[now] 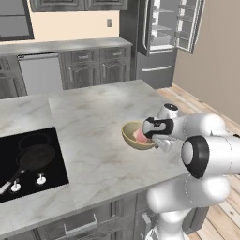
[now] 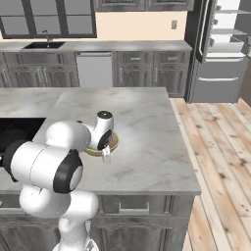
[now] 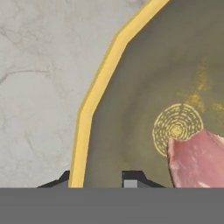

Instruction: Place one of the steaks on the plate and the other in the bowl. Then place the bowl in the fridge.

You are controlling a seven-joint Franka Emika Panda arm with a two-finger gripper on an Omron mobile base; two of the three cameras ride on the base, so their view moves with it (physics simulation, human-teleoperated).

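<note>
Now the bowl [image 3: 131, 109] rim sits between end effector [image 3: 100, 177] fingertips.

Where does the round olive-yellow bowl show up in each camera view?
Left base view: round olive-yellow bowl right of centre on the marble island, beside the white arm.
Right base view: left of centre, mostly behind the arm.
Hand view: its rim runs diagonally.
Shared landmark: pink-red steak inside it.

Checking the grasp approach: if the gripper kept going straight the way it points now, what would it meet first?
Most likely the bowl: in the hand view the gripper straddles its yellow rim, one fingertip outside and one inside. The steak lies off to the side, not between the tips. Depth is hard to judge.
</note>
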